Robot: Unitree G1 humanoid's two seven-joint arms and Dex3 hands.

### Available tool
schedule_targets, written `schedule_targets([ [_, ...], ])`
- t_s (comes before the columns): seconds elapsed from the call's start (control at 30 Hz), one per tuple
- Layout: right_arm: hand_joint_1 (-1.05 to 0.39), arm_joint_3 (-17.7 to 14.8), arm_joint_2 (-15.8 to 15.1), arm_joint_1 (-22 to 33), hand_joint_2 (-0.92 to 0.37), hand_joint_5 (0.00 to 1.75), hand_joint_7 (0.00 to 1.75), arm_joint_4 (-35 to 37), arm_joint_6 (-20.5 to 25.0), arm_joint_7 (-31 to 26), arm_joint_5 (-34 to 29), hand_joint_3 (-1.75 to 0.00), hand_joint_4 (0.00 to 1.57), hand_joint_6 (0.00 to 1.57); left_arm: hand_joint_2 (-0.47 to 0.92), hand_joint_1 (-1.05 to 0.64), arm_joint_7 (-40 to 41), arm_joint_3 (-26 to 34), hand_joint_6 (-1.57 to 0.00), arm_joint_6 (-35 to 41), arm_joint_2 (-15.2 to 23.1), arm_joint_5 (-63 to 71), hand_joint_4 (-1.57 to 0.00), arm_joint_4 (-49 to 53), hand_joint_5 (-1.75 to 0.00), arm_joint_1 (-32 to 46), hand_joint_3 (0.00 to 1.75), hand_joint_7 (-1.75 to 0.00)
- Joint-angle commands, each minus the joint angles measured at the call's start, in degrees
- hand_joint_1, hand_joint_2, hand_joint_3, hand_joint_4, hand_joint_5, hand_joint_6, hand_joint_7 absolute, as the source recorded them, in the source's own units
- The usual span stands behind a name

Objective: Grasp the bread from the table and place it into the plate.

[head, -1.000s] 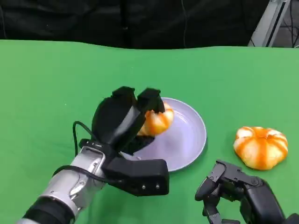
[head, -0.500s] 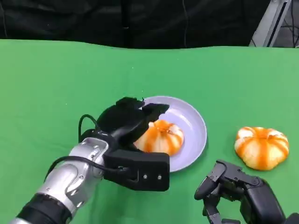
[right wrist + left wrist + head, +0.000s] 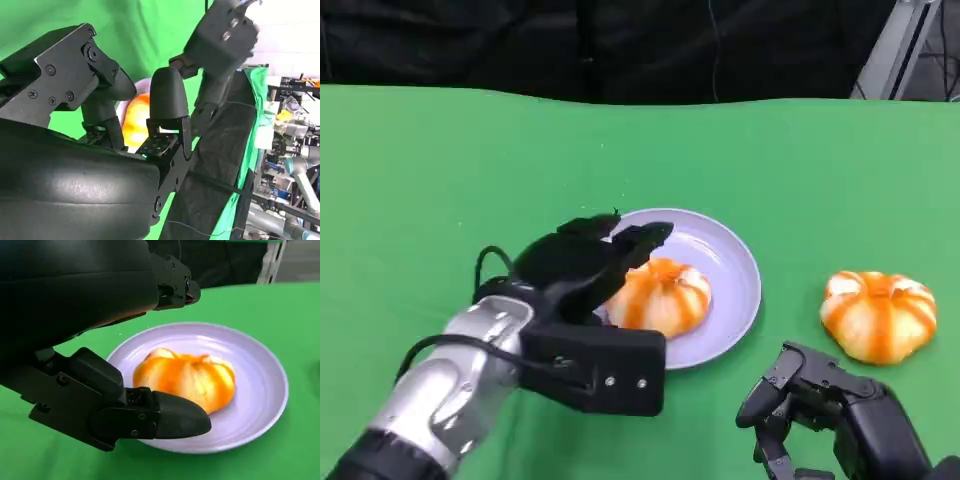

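Your left hand (image 3: 582,268) crowds the plate (image 3: 732,283) near rim, far rim free, second bread (image 3: 878,314) beside, open green desk (image 3: 440,170) beyond

Green cloth (image 3: 440,160) covers the whole table, mostly smooth, a few soft wrinkles, running left to right to a straight far edge. Behind that edge hangs a black curtain (image 3: 520,40), w/ a thin dark cable (image 3: 712,40) dangling down it approx. centre. Far right corner: grey metal strut (image 3: 895,50), leaning at an angle, pale bg beside it.

Left wrist view: same cloth (image 3: 280,305), curtain (image 3: 225,265) and strut (image 3: 272,260) at the far side.

Right wrist view: green cloth (image 3: 150,30) and a black curtain (image 3: 220,165) w/ a thin wire across it. Beyond them, lab clutter (image 3: 295,100): racks, boxes, misc. equipment, too small to ID. Grey tubular piece (image 3: 302,180) next to it.
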Motion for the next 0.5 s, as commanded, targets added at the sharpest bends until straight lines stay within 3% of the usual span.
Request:
schedule_targets([
  [0.03, 0.03, -0.4, -0.3, 0.1, -0.47, 1.67, 1.37, -0.5, 0.4, -0.1, 0.6, -1.23, 0.70, 0.71, 0.92, -0.81, 5.3, 4.5, -0.15, -5.7, 3.0, -3.9, -0.13, -3.0, -0.08, 4.7, 0.53, -0.07],
  [0.27, 0.03, -0.4, -0.2, 0.0, -0.47, 1.66, 1.37, -0.7, 0.8, -0.1, 0.6, -1.22, 0.70, 0.71, 0.92, -0.70, 9.2, 10.6, -0.23, -15.4, 5.1, -11.1, -0.27, -4.6, -0.20, 11.6, 0.46, -0.10],
  [0.33, 0.03, -0.4, -0.1, 0.0, -0.47, 1.66, 1.37, -0.8, 0.9, -0.1, 0.7, -1.23, 0.70, 0.71, 0.92, -0.63, 10.3, 12.1, -0.30, -17.4, 5.2, -12.1, -0.20, -4.9, -0.58, 13.1, 0.37, -0.09],
  [0.37, 0.03, -0.4, -0.1, 0.0, -0.47, 1.66, 1.38, -0.7, 0.8, -0.2, 0.6, -1.23, 0.70, 0.71, 0.92, -0.63, 13.5, 13.4, -0.32, -20.7, 4.6, -12.7, -0.18, -4.0, -0.66, 14.5, 0.36, -0.09],
  [0.4, 0.03, -0.3, -0.1, -0.1, -0.46, 1.66, 1.38, -0.7, 0.8, -0.2, 0.5, -1.23, 0.70, 0.71, 0.92, -0.51, 17.0, 14.6, -0.48, -24.3, 4.0, -13.1, -0.32, -2.7, -0.80, 15.7, 0.27, -0.15],
  [0.5, 0.02, -0.2, -0.1, -0.1, -0.46, 1.67, 1.38, -0.7, 0.9, -0.2, 0.4, -1.24, 0.71, 0.71, 0.92, -0.36, 22.6, 16.6, -0.68, -31.1, 2.9, -13.7, -0.53, 0.2, -0.97, 17.4, 0.18, -0.22],
])
